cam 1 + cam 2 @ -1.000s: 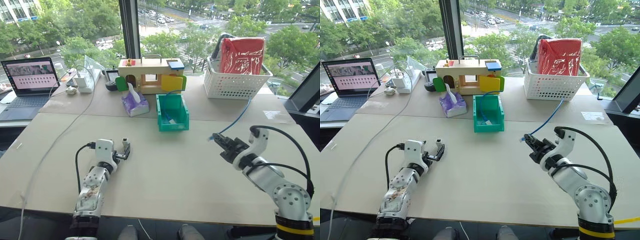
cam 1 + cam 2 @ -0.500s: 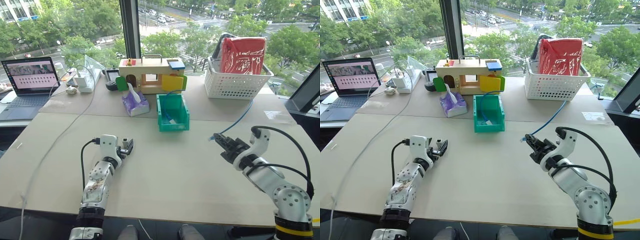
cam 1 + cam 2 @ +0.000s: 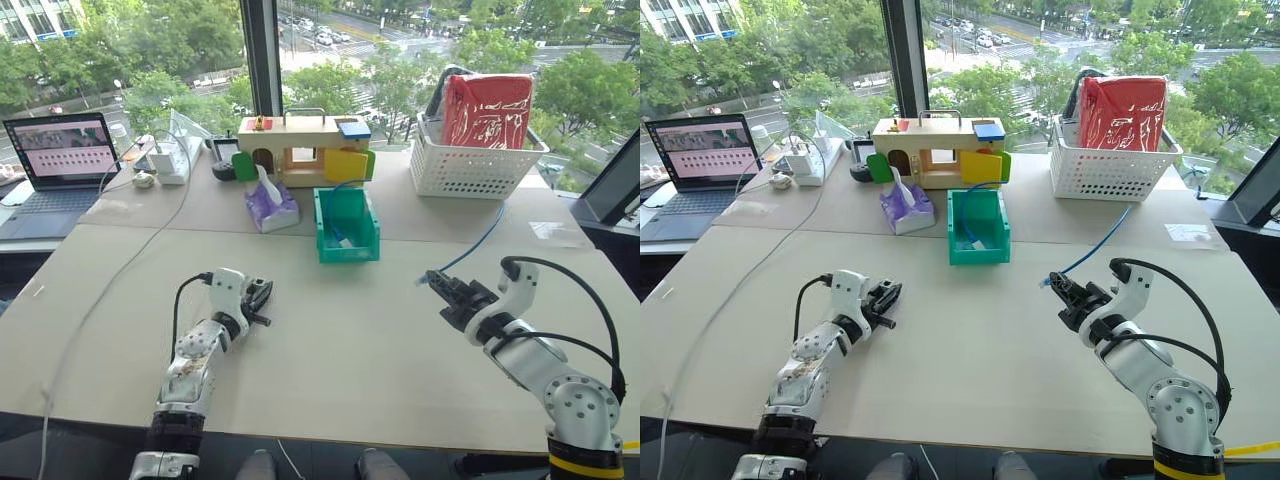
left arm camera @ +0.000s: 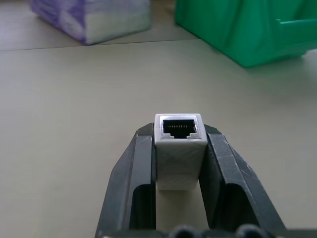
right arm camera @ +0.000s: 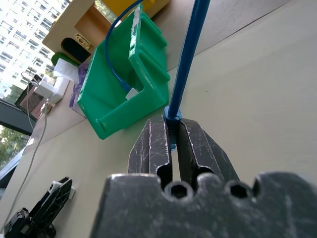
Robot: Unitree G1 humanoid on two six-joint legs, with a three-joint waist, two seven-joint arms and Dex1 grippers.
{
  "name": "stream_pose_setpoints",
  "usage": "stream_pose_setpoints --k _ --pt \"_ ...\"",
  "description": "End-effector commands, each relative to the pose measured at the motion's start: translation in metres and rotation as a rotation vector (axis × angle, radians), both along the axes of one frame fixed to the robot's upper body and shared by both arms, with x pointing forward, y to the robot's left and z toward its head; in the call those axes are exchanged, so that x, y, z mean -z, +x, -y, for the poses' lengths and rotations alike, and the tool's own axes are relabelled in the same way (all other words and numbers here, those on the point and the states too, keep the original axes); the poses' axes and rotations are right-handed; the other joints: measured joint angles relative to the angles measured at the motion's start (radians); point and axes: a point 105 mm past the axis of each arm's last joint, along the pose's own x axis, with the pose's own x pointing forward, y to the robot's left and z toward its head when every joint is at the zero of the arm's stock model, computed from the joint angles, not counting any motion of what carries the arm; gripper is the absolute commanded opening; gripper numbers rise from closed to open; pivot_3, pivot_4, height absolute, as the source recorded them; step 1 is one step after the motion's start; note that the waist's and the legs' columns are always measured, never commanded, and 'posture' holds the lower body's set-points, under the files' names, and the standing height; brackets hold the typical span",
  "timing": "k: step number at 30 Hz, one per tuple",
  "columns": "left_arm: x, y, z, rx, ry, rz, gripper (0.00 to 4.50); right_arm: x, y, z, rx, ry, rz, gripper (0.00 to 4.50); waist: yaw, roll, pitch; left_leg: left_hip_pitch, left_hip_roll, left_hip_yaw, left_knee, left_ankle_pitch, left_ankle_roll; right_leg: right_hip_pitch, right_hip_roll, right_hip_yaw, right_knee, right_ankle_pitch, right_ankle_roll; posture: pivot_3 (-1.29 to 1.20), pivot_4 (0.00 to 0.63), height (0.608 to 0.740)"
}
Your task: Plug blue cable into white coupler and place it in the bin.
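The white coupler [image 4: 179, 148] looks like smooth matt plastic, and its socket has a shiny metal edge. The left gripper's fingers [image 4: 222, 168] are dull black plastic. The right gripper's fingers [image 5: 153, 144] are black too, with lots of pale scratches. The blue cable [image 5: 190, 54] has a smooth, slightly shiny skin. The bin [image 3: 979, 225] is glossy green plastic. At 12 o'clock from it stands a toy house [image 3: 300, 150] of pale, smooth wood. The table [image 3: 340, 340] is flat, matt and beige

blue cable [image 5: 190, 59] plug – hidden btwn fingers
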Motion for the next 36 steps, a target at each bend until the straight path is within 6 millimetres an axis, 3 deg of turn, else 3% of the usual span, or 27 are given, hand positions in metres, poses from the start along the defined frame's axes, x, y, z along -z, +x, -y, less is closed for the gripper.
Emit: stream_pose_setpoints --k 1,6,11,16,25,27,28,35,36 --pt "-0.016 -0.019 0.056 0.424 0.059 0.028 0.68 -0.02 -0.006 0.008 0.047 -0.007 0.084 0.0 -0.001 0.0 0.0 -0.001 0.0 0.0 0.0 0.0 0.0 0.0 0.0 0.0 0.0 0.0 0.0 0.0 0.15 0.725" --pt "-0.019 -0.039 0.095 0.744 0.136 0.039 0.68 -0.021 -0.014 0.014 0.101 -0.002 0.097 0.0 -0.006 0.0 0.0 0.0 0.0 0.0 -0.006 0.0 0.0 -0.001 0.0 0.0 -0.001 -0.001 -0.003 0.0 0.15 0.725" --pt "-0.013 -0.043 0.126 0.877 0.192 0.063 0.68 -0.022 -0.027 0.02 0.171 0.0 0.111 0.0 -0.004 -0.001 0.0 0.0 0.0 -0.001 -0.006 0.0 0.0 -0.001 0.0 -0.001 0.0 -0.002 -0.004 0.0 0.15 0.725" --pt "0.003 -0.043 0.138 0.922 0.246 0.056 0.68 -0.018 -0.04 0.02 0.215 0.004 0.103 0.0 -0.007 -0.001 0.001 0.0 -0.001 -0.002 -0.005 0.0 0.0 -0.001 0.0 0.0 0.0 -0.003 -0.002 0.0 0.15 0.725" --pt "0.013 -0.042 0.14 0.935 0.27 0.057 0.68 -0.018 -0.049 0.023 0.257 0.004 0.105 0.0 -0.003 -0.001 0.001 0.0 -0.001 -0.002 -0.005 0.0 0.0 0.0 0.0 0.0 0.0 -0.003 -0.002 0.0 0.15 0.725" --pt "0.015 -0.043 0.139 0.944 0.261 0.043 1.68 -0.018 -0.049 0.023 0.258 0.006 0.106 0.0 -0.003 -0.001 0.001 0.0 -0.001 -0.002 -0.005 0.0 0.0 0.0 0.0 0.0 0.0 -0.003 -0.002 0.0 0.15 0.725" --pt "0.016 -0.044 0.138 0.952 0.265 0.038 1.8 -0.018 -0.049 0.023 0.256 0.006 0.106 0.0 -0.004 -0.001 0.001 0.001 -0.001 -0.002 -0.005 0.0 0.0 0.0 0.0 0.0 0.0 -0.003 -0.002 0.0 0.15 0.725" --pt "0.021 -0.043 0.129 0.927 0.293 0.028 4.36 -0.016 -0.045 0.015 0.231 0.017 0.097 0.0 -0.006 -0.001 0.0 0.001 -0.001 -0.002 -0.005 0.0 0.0 0.0 0.0 0.0 0.001 -0.003 -0.002 0.0 0.15 0.725" --pt "0.021 -0.043 0.127 0.922 0.294 0.028 4.46 -0.015 -0.045 0.015 0.228 0.018 0.097 0.0 -0.007 -0.001 0.0 0.001 -0.001 -0.002 -0.005 0.0 0.0 0.0 0.0 0.0 0.001 -0.003 -0.002 0.0 0.15 0.725"
